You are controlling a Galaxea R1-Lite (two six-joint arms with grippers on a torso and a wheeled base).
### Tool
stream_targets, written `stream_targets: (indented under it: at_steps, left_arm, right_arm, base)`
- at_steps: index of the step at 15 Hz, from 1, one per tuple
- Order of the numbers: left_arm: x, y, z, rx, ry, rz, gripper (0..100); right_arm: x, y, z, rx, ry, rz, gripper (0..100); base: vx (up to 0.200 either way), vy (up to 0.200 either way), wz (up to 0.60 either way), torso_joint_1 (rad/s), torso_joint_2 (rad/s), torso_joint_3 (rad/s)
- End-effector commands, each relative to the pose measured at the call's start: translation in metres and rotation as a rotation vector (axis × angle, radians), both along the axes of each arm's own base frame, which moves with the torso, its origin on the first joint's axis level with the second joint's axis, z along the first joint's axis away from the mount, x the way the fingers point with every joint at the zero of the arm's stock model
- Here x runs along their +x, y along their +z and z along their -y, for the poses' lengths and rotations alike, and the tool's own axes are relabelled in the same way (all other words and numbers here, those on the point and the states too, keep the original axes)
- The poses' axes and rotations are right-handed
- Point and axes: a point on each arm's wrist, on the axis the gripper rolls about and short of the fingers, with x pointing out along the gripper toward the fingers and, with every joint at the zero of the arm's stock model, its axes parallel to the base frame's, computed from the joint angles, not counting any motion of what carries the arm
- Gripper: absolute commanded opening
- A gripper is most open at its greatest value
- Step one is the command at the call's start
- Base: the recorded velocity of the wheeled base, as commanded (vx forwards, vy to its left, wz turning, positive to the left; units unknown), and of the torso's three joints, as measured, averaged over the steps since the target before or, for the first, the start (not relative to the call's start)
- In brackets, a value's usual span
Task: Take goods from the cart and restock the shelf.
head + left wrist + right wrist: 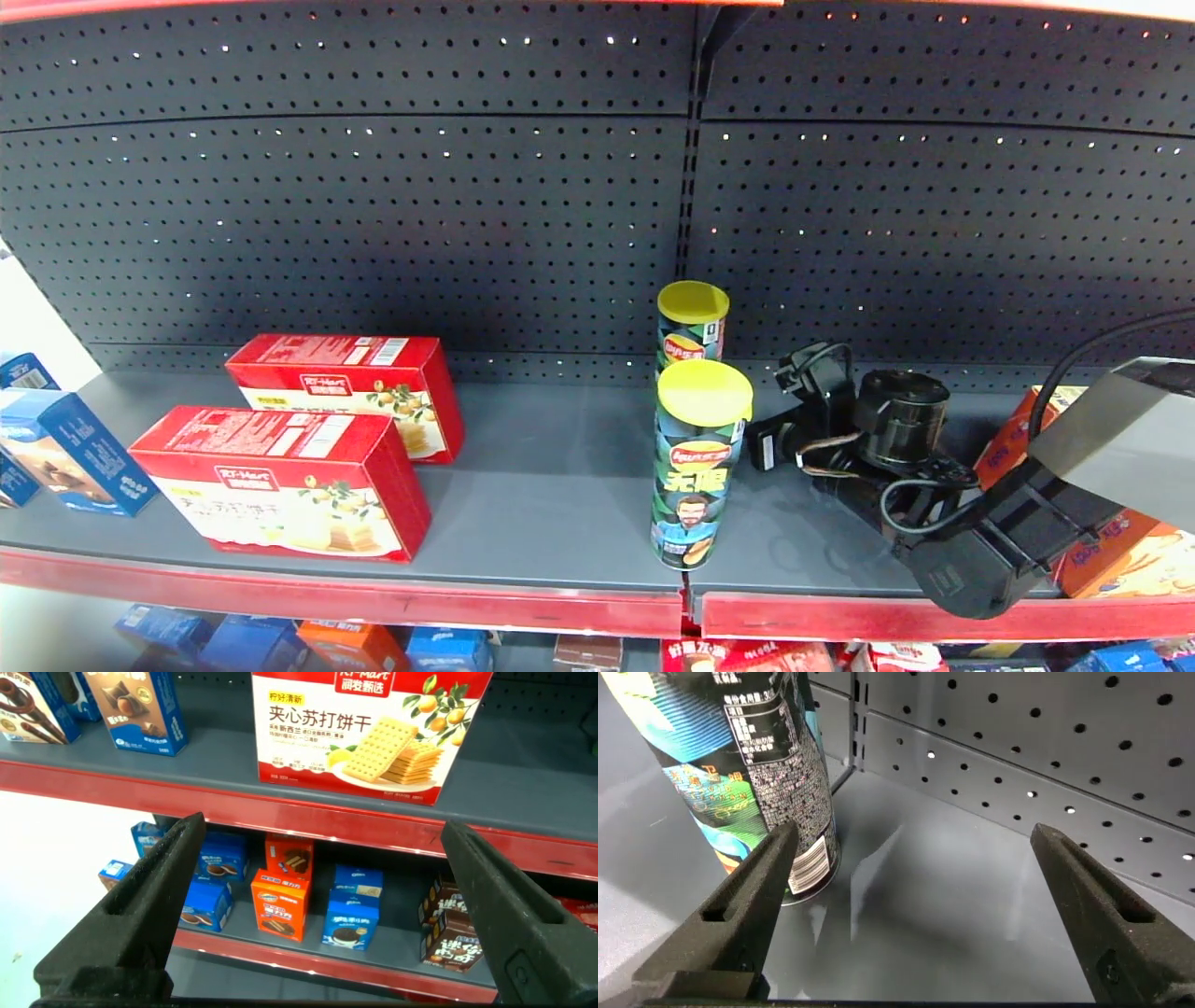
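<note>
Fingers spread and empty on my right gripper (784, 406) and left gripper (318, 835); the front chip can (700, 467) stands on the shelf (560, 485) at the right one's 8 o'clock, likely light, stiff and slick, so I'd clamp mid-body.

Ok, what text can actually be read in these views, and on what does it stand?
"夹心苏打饼干": front of the red box.
"无限": side of the front can.
Brand logos on both: left unquoted here.
Fine print and barcode on the can in the right wrist view: too small to read.
Print on the lower-shelf boxes: too small to read.
</note>
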Motion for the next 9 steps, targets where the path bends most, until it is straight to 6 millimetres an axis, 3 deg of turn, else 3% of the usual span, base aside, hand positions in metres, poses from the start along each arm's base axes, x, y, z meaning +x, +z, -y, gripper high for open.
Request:
stream_targets:
  at_steps: [1, 6, 9]
  left_arm:
    - [0.000, 0.000, 0.000, 0.000, 0.001, -0.001, 100]
    - [0.000, 0.000, 0.000, 0.000, 0.001, -0.001, 100]
    - [0.000, 0.000, 0.000, -0.002, 0.001, -0.001, 100]
  right_arm:
    - [0.001, -0.002, -0.005, -0.001, 0.009, -0.002, 100]
    - [-0.004, -0.006, -0.006, -0.003, 0.011, -0.018, 100]
    - [-0.010, 0.007, 0.005, 0.001, -0.011, 0.004, 100]
  base:
    - [0.000, 0.000, 0.00, 0.000, 0.00, 0.000]
    - [0.000, 0.000, 0.00, 0.000, 0.00, 0.000]
    - [0.000, 0.000, 0.00, 0.000, 0.00, 0.000]
